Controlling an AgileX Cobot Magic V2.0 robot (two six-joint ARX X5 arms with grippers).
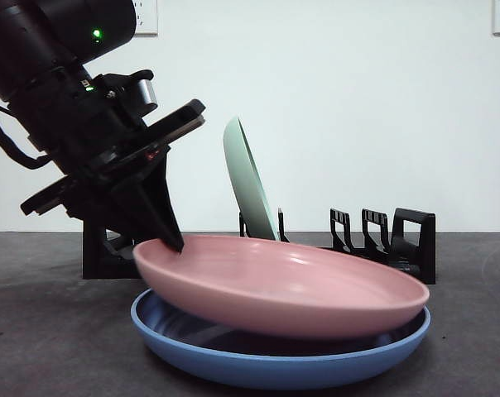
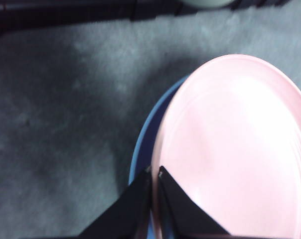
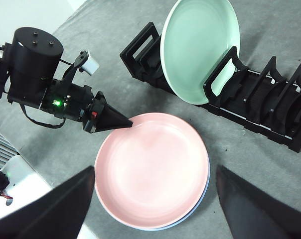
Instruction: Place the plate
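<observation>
Pink plate (image 1: 283,289) rim pinched by left gripper (image 1: 174,240).

The front camera sat low, looking level across the table (image 1: 51,347) at close range. The left wrist camera hovered very close, somewhat blurred; the right looked down from higher. All three shared the pink plate (image 1: 283,285).

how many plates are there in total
3: a pink plate tilted, its rim gripped by the left gripper; a blue plate under it on the table; a green plate standing in the black rack.
</observation>
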